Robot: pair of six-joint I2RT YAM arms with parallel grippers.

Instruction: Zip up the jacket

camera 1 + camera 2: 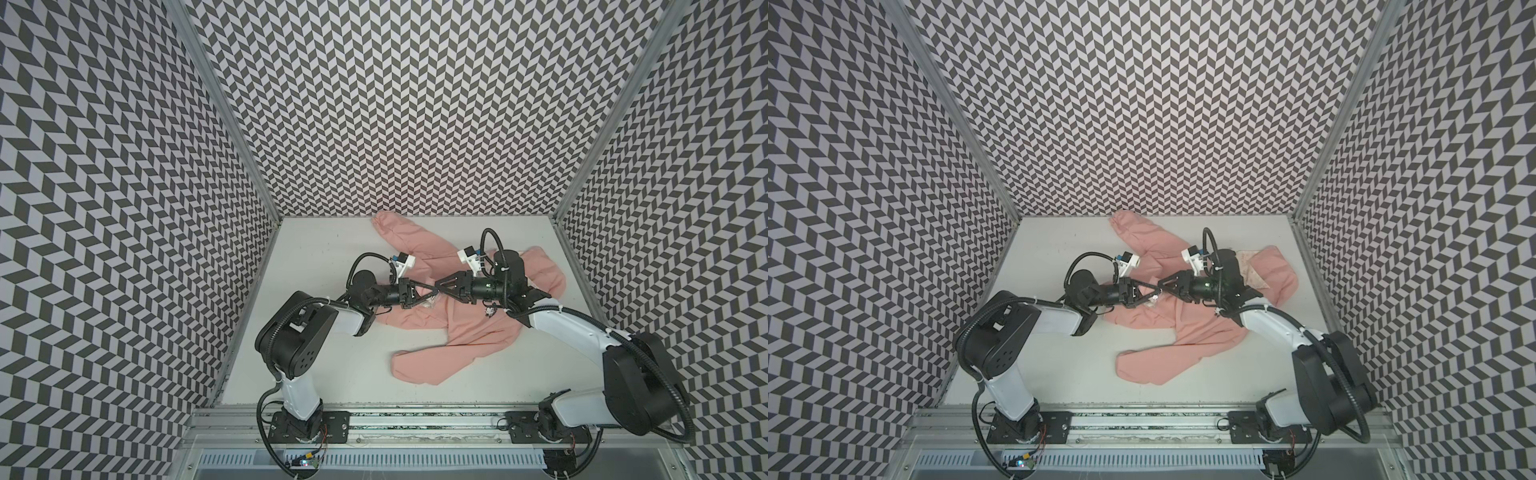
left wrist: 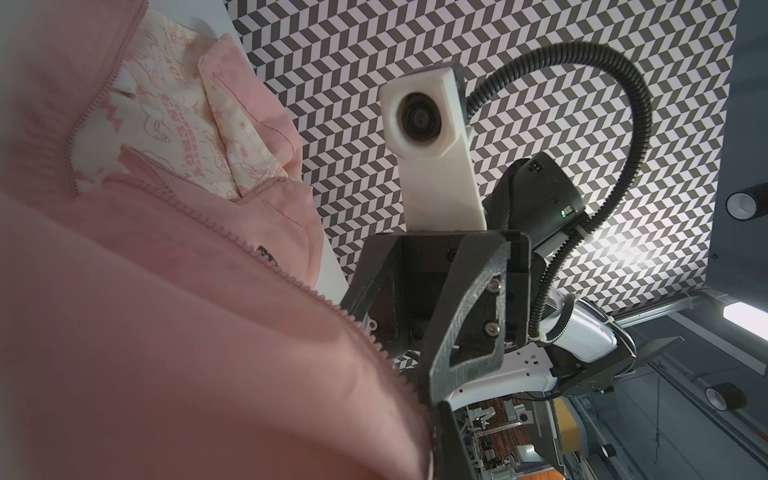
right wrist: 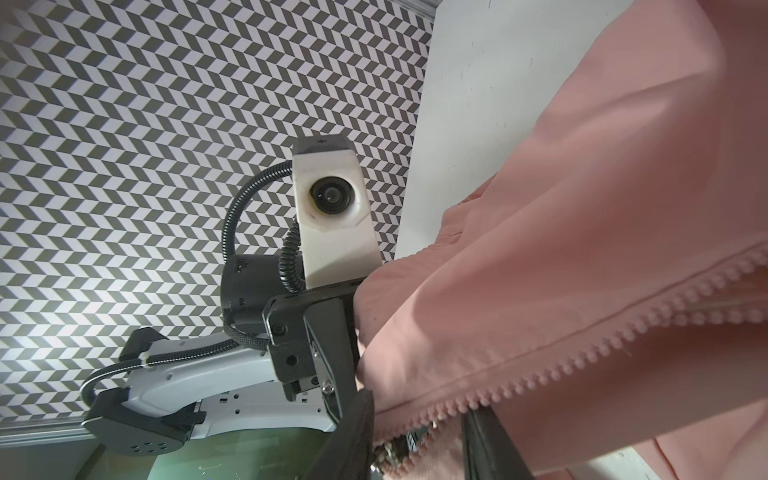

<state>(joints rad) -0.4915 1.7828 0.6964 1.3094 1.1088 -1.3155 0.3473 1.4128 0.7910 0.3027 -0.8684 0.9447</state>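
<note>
Above white surface (image 1: 316, 266), clamps salmon-pink fabric jacket (image 1: 469, 328) in closed left gripper (image 1: 428, 293), tip-to-tip against right gripper (image 1: 441, 287), hold unclear.

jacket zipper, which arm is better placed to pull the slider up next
Right, probably: the right pincer sits at the zipper's metal slider, while the left pincer is shut on the jacket edge beside it, suited to holding fabric taut.

The table's (image 1: 316, 266) middle and far right are covered by the jacket (image 1: 469, 328); bare strips are left along the left wall (image 1: 124, 249) and the near edge. Passage over the jacket is barred by the left pincer (image 1: 430, 292) and right pincer (image 1: 439, 286), set tip to tip.
</note>
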